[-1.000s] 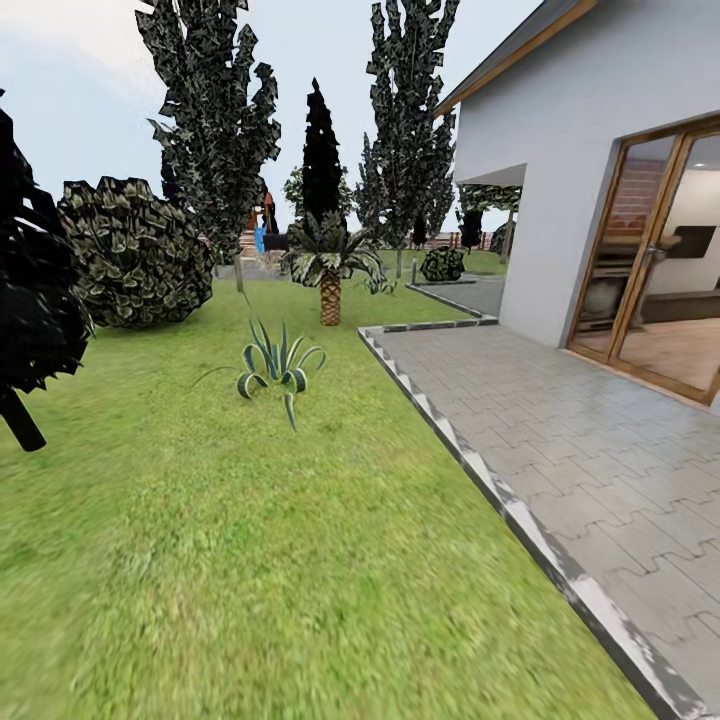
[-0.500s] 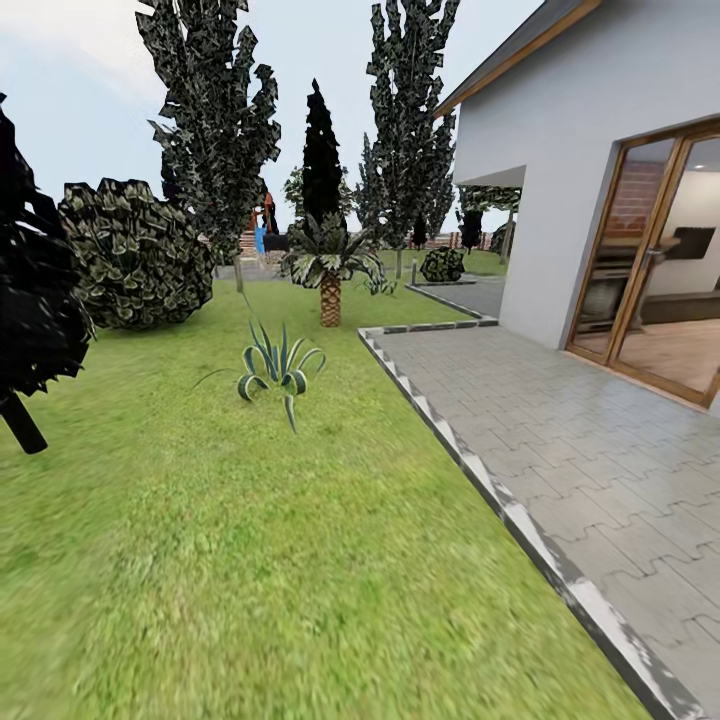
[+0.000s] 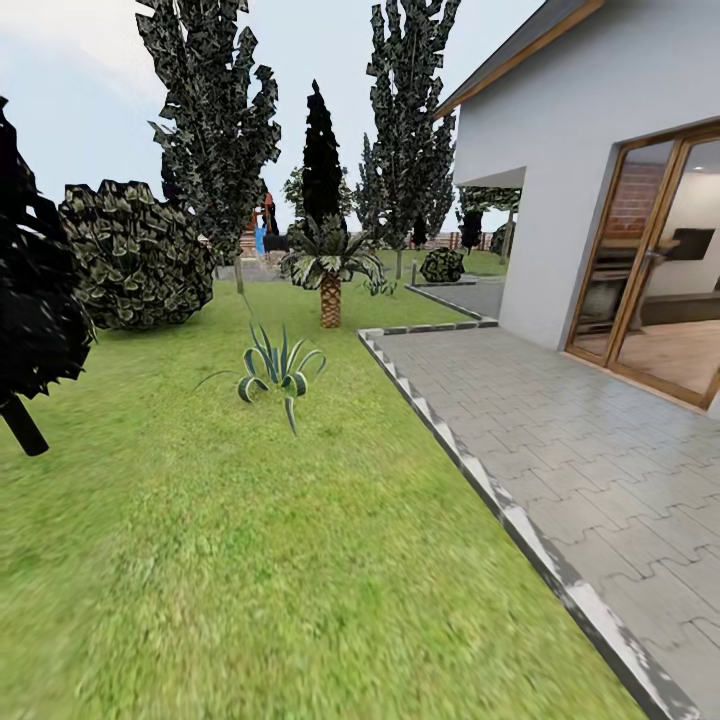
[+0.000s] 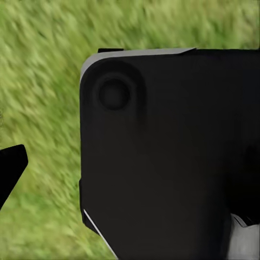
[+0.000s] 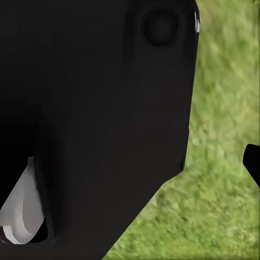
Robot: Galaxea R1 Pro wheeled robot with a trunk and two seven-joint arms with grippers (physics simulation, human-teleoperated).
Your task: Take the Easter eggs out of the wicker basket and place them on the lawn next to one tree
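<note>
Flat, even daylight under a pale sky [image 3: 90, 60] leaves the lawn [image 3: 250, 560] bright and shadowless; its grass smears soft nearest the camera, sharper toward the palm [image 3: 329, 275]. Both wrist views are blurred.

The lawn [image 3: 300, 560] (mottled green) bears a spiky plant [image 3: 275, 368], beside grey paving [image 3: 560, 440].
</note>
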